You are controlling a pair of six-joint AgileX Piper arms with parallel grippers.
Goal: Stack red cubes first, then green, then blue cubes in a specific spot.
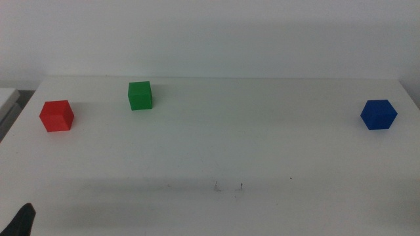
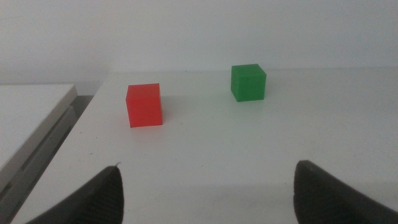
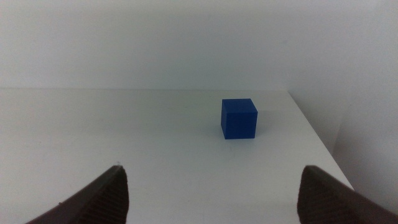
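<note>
Here the three cubes sit well apart on the white tabletop, none of them stacked. In the middle view the red cube rests near the far left edge, the green cube stands a little to its right and slightly farther back, and the blue cube lies alone near the far right edge. The specific spot — two tiny dark ticks on the near centre of the tabletop — has nothing on it.

The left pincer hovers well above the near left corner; only a dark tip of it shows at the bottom edge of the middle view. Its jaws stand wide apart and hold nothing, with the red cube ahead of them and the green cube beyond and to one side.

The right pincer is out of the middle view. Its jaws are likewise spread wide and empty — the blue cube sits ahead of them, close to the tabletop's side edge.
</note>
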